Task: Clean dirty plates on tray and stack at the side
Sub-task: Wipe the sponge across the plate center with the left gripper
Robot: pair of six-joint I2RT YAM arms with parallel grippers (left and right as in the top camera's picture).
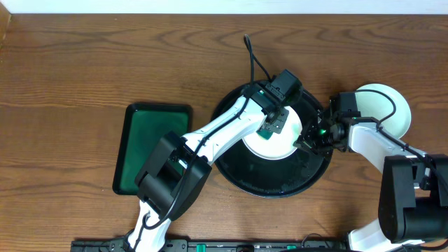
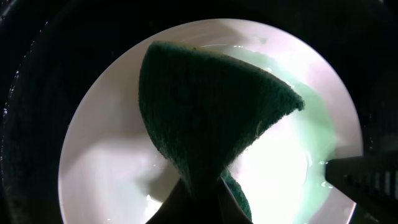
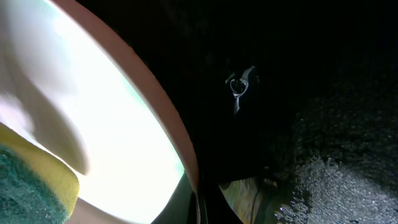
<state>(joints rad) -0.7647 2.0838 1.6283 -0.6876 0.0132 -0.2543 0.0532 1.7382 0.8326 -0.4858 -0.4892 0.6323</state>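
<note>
Just two plates [image 1: 270, 148], one black tray [image 1: 266, 179], one green tray, one sponge [image 1: 271, 127]; left jaws tight on sponge, right jaws on plate rim.

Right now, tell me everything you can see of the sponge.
The sponge is a dark green scouring pad, rough and fibrous, with a yellow foam backing that shows in the right wrist view. The left gripper pinches it at one end, so it folds and fans out wide. It sits over the white plate on the tray, seemingly pressed to the plate's wet, teal-smeared face.
</note>
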